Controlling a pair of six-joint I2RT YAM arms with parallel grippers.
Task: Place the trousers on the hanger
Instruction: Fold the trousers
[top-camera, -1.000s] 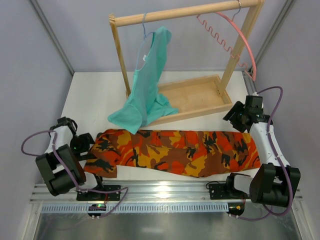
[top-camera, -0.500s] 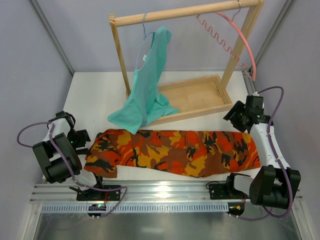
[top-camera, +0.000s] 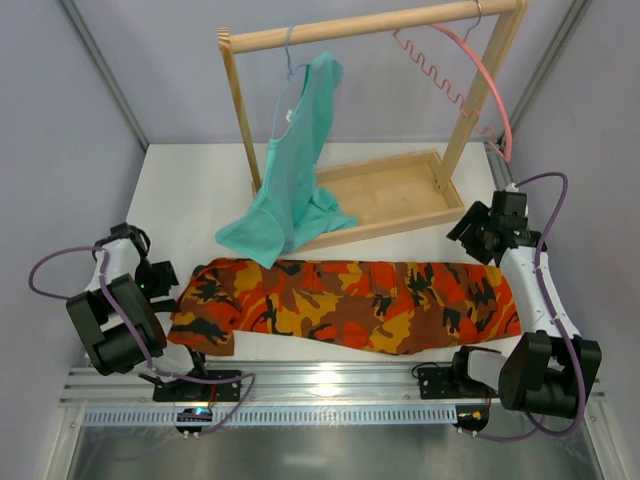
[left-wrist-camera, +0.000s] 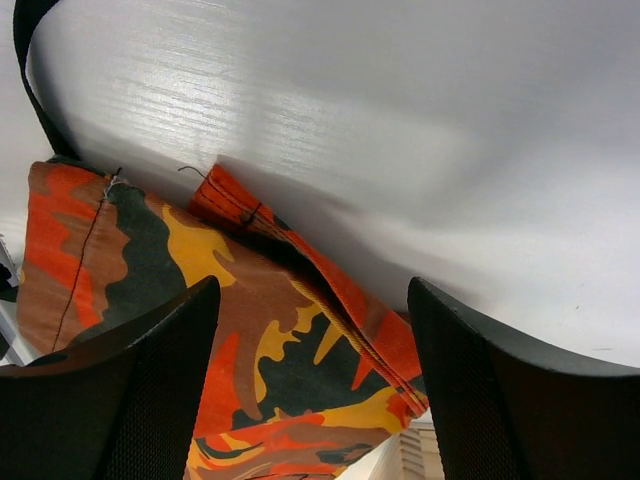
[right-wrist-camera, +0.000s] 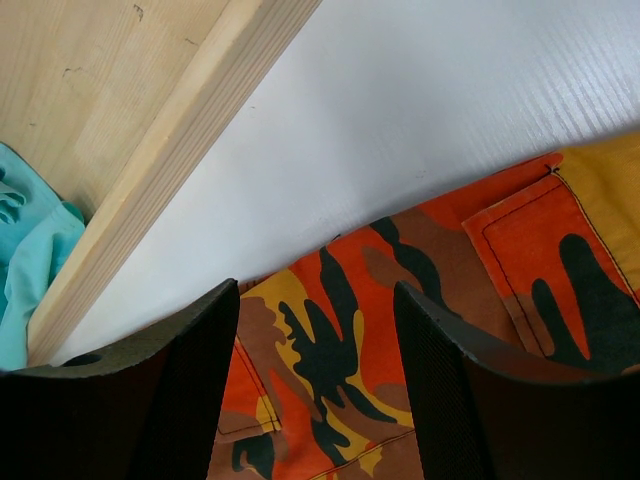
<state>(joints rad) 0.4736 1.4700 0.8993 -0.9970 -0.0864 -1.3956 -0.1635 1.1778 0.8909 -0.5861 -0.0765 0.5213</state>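
Observation:
The camouflage trousers lie flat and folded lengthwise across the front of the white table. The pink hanger hangs by its hook from the right end of the wooden rail. My left gripper is open at the trousers' left end, with the cloth edge between its fingers. My right gripper is open just above the trousers' right end, over the cloth near a pocket.
A wooden rack with a tray base stands at the back. A teal garment hangs from its rail on a thin hanger and drapes onto the table, its lower edge close to the trousers. The tray's wooden edge lies near my right gripper.
My left arm has shifted slightly left and back at the trousers' left end. The right arm and the trousers have not moved.

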